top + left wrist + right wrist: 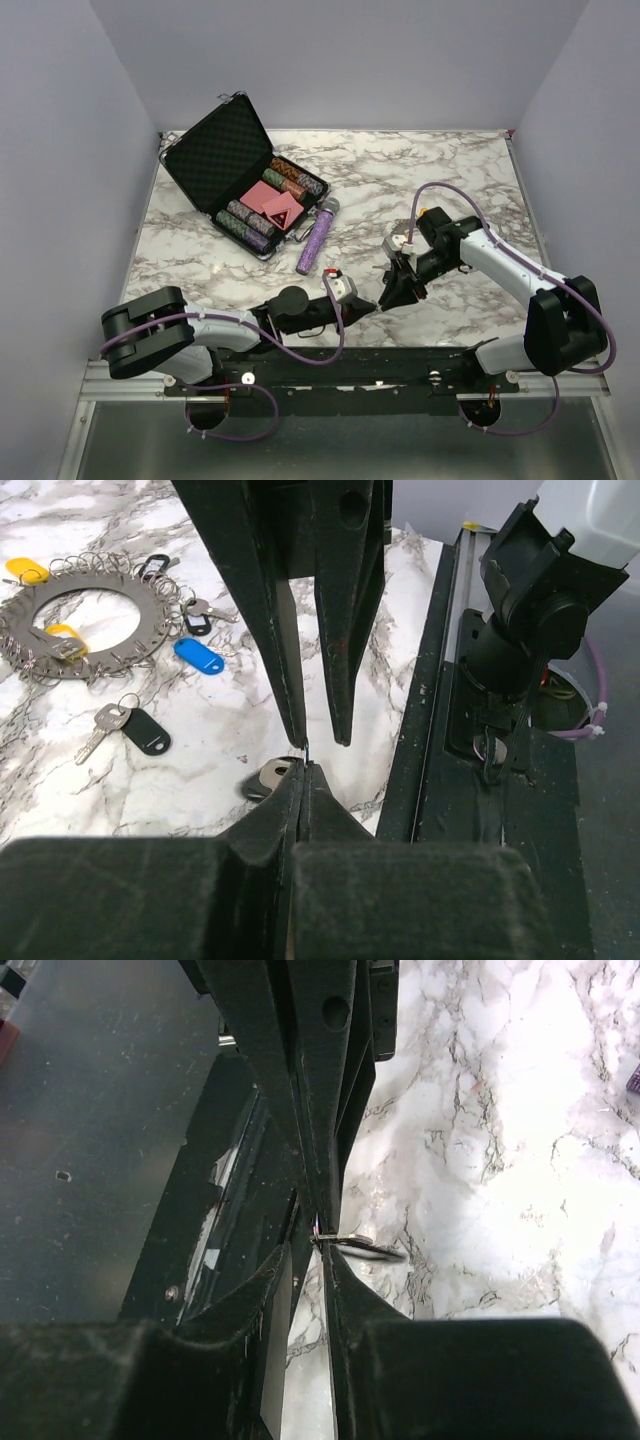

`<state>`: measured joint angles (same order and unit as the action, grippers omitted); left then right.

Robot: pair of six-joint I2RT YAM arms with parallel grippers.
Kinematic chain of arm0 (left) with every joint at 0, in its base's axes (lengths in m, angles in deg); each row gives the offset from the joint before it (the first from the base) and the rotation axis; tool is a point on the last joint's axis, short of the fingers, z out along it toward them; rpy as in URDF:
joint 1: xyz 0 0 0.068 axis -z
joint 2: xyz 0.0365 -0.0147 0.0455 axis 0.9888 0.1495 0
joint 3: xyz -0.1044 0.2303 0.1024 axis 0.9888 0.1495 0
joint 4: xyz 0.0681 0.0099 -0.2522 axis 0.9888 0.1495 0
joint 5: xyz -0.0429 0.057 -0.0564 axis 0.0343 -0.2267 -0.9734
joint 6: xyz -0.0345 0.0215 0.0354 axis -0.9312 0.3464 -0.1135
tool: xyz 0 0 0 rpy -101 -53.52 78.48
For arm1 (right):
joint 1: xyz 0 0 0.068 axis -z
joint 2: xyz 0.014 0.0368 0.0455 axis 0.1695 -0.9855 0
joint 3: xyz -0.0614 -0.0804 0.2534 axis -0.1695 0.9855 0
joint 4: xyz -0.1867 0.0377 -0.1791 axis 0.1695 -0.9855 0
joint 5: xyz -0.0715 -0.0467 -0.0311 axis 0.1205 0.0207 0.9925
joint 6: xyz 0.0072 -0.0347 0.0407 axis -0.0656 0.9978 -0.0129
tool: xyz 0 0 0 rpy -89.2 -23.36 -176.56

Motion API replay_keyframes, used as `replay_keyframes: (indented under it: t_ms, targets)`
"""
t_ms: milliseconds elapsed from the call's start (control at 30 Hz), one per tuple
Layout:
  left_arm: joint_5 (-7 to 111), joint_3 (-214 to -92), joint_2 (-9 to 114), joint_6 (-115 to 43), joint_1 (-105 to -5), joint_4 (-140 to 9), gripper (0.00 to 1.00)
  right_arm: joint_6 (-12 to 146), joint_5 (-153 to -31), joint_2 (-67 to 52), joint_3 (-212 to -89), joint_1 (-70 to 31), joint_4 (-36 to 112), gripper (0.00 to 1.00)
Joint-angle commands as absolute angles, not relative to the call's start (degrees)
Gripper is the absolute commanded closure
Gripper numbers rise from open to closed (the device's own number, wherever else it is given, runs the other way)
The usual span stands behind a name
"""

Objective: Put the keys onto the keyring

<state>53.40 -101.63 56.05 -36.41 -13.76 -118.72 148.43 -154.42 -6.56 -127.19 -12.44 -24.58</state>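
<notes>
- Left fingers (268, 815) are pinched fully together at the tips. A small key (262, 778) sits right at that pinch and looks gripped by its ring end, held well above the table (225, 695).
- Right fingers (345, 630) come in tip-to-tip against the left ones. The gap is narrow but visible, with marble showing through, and nothing is clearly clamped in it. My read is that the left arm carries the key.
- Keyring (150, 610) lies flat on the table, keys fanned around it. From the left wrist it's ahead and to the left of the pinch, away from the near-edge rail and well clear of both sets of tips.
- Key's long axis: can't tell, too much is hidden by the fingers.
- Also loose between pinch and keyring: a black-headed key (148, 732) and a blue tag (198, 656).
- Top view doesn't show the keyring, since the right arm covers that patch, so I can't tell which arm is nearer.
- The next move likely depends on the right fingers closing at the pinch, then the left ones opening.
</notes>
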Motion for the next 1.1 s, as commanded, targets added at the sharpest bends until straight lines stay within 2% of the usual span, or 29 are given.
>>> replay_keyframes:
  t_ms: [0,433,667,1067]
  targets:
    - [55.3,-99.5,56.3,-38.5,-13.4,-126.3,1.00,147.8,-157.7,-6.7,-128.8,-12.8,-25.2,0.73]
    - [54.8,-99.5,58.0,-40.0,-13.4,-129.1,1.00,148.9,-160.1,-6.8,-128.4,-12.9,-25.2,0.72]
    - [54.9,-99.6,58.1,-40.1,-13.4,-129.0,1.00,148.5,-160.3,-6.8,-128.6,-12.8,-25.4,0.78]
    - [54.4,-99.9,58.6,-40.1,-13.5,-128.5,1.00,148.4,-160.5,-6.7,-128.9,-12.7,-25.3,0.78]
